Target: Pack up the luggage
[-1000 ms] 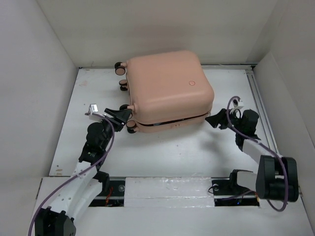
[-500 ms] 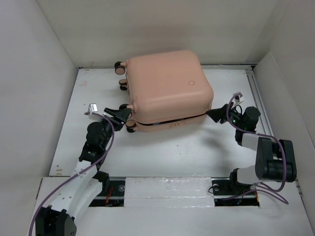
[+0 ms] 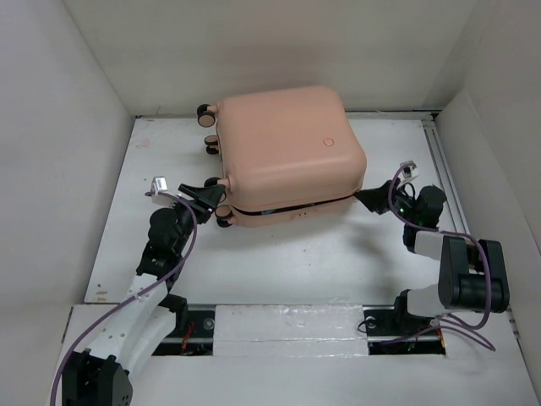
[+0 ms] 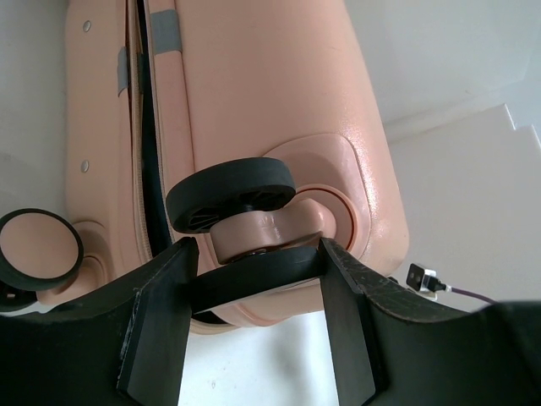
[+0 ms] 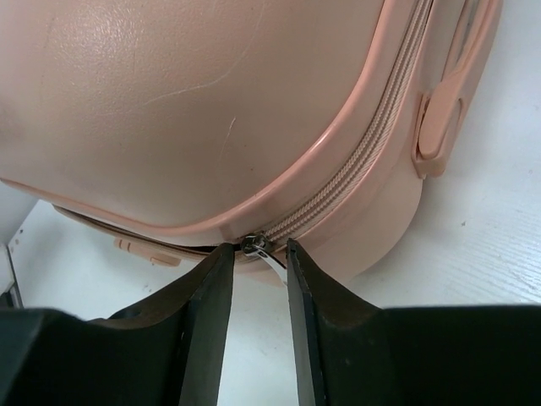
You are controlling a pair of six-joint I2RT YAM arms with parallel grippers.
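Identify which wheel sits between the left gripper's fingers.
The near wheel on the upper shell of the luggage; the left gripper straddles its fork. The lower-shell wheel beside it and both far wheels stand free.

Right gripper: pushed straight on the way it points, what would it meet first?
Most likely the zipper pull, which sits between the right gripper's fingers at the luggage's corner; the shell lies just behind it.

The luggage [image 3: 287,152] is plain peach-pink — its wheels [image 4: 230,193] black — on a white table [image 3: 338,254].
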